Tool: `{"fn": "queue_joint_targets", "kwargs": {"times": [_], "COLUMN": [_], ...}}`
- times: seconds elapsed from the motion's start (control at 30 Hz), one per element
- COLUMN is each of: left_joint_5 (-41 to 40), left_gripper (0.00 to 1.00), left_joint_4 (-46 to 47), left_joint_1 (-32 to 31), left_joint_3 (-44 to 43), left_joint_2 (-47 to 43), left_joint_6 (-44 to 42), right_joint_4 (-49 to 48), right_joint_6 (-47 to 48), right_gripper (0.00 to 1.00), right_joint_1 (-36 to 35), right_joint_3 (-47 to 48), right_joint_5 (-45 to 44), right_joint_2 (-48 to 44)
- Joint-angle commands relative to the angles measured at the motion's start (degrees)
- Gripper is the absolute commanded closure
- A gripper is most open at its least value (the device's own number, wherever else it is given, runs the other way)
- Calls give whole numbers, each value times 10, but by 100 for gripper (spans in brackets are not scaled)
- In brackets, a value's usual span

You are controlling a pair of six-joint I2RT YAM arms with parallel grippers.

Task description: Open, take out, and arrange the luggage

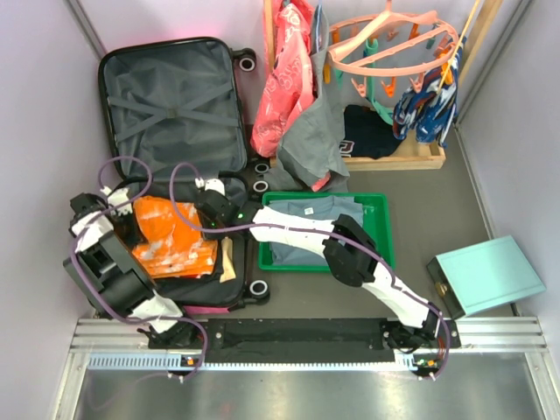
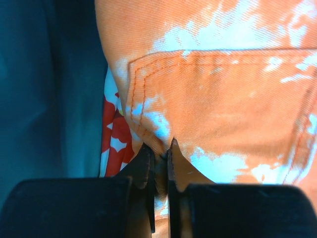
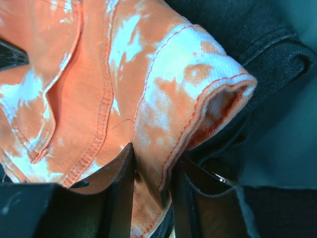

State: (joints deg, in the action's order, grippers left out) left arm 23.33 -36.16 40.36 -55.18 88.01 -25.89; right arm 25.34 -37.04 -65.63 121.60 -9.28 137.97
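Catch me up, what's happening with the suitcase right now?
Both arms reach into the open pink suitcase. The left gripper is pinched shut on an edge of the orange bleached garment lying in the near half; the right gripper straddles its folded hem, grip unclear. The garment is not yet lifted out.

The luggage (image 1: 175, 105) is lined with matt dark grey woven cloth crossed by flat webbing straps, and smooth pink hard shell shows at its edge. The orange garment (image 2: 223, 109) is coarse twill cloth, bleached in white patches, with raised orange stitching along the pocket seams. The left hand (image 2: 159, 152) has matt black fingers. The tray (image 1: 386, 229) is smooth green plastic, the flat box (image 1: 490, 273) a matt pale teal, the crate (image 1: 420, 160) bare light wood. The worktop (image 1: 437, 219) is dull grey, and the rail (image 1: 499, 332) at its near edge is brushed metal.
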Motion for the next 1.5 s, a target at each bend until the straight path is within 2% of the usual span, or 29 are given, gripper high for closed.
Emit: {"fn": "queue_joint_targets", "kwargs": {"times": [0.0, 0.13, 0.43, 0.57, 0.7, 0.83, 0.93, 0.97, 1.03, 1.07, 1.17, 1.23, 1.27, 1.37, 1.47], "left_joint_5": [35, 29, 56, 114, 173, 230, 213, 197, 146, 145, 162, 143, 120, 105, 93], "left_gripper": [100, 100, 100, 100, 100, 100, 100, 100, 100, 100, 100, 100, 100, 100, 100], "left_joint_4": [-33, -52, -88, -103, -102, -135, -145, -132, -117, -112, -115, -116, -116, -106, -67], "left_joint_1": [0, 0, 0, 1, -2, -22, -92, -152, -224, -281, -352, -392, -439, -518, -582], "left_joint_3": [-7, -31, -72, -86, -87, -96, -91, -89, -88, -89, -114, -134, -137, -140, -132], "left_joint_2": [-74, -136, -199, -218, -239, -239, -238, -238, -235, -232, -213, -188, -179, -138, -102], "left_joint_6": [-20, -24, -22, -25, -14, -9, 4, 22, 42, 49, 45, 51, 55, 67, 92], "right_joint_4": [-21, -22, -35, -42, -39, -21, -9, -6, 4, 12, 42, 50, 47, 35, 33], "right_joint_6": [65, 100, 129, 131, 151, 149, 145, 146, 156, 161, 169, 172, 173, 210, 246], "right_gripper": [100, 100, 100, 100, 100, 100, 100, 100, 100, 100, 100, 100, 100, 100, 100], "right_joint_1": [-13, -23, -32, -32, -26, 8, 44, 54, 80, 88, 131, 171, 188, 232, 270], "right_joint_3": [10, 10, -7, -20, -57, -115, -187, -206, -265, -282, -347, -398, -417, -497, -535], "right_joint_5": [-61, -93, -113, -110, -116, -62, -34, -31, -35, -40, -50, -38, -29, -7, 9], "right_joint_2": [-60, -88, -132, -168, -243, -315, -381, -397, -431, -462, -528, -559, -590, -630, -639]}}
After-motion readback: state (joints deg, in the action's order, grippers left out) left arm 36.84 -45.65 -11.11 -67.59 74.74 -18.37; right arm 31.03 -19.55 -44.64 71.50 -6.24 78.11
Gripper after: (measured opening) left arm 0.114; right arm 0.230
